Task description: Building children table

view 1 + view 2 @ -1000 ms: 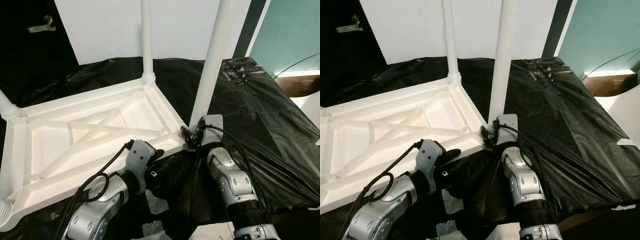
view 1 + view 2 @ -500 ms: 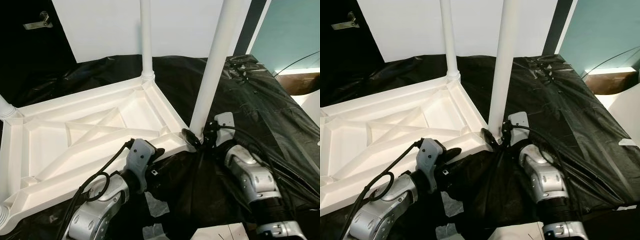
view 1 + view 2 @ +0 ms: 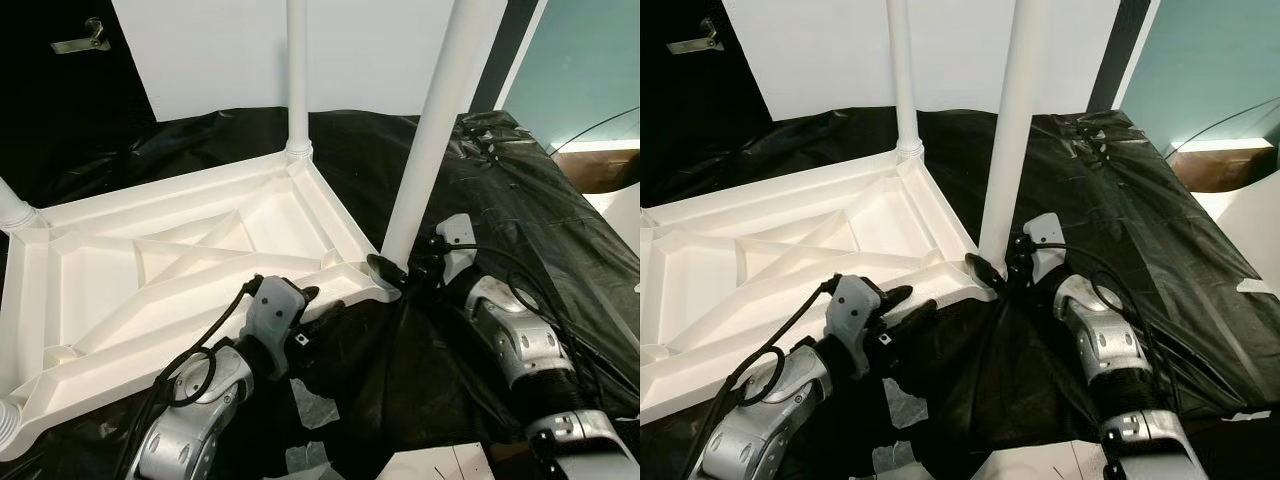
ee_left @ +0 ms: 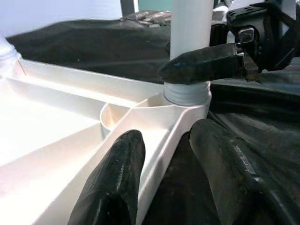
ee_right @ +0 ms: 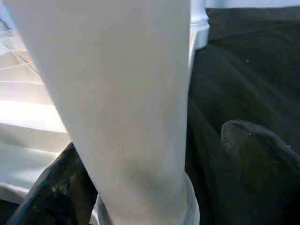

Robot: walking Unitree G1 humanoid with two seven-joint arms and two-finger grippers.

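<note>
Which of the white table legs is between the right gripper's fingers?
The near-right white plastic leg, with the right gripper's fingers open around its base. The far leg and left-corner legs stand untouched.

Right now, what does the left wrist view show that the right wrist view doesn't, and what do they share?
Left wrist view: the left gripper has its fingers straddling the rim of the upturned white tabletop, near the corner socket where the leg is seated. A black finger of the right gripper is in front of the leg just above that socket.

Right wrist view: the leg's shaft close up, with the right gripper's fingers on either side of it, and a farther leg's base.

Both: the near white leg, the tabletop and the black plastic sheeting.
</note>
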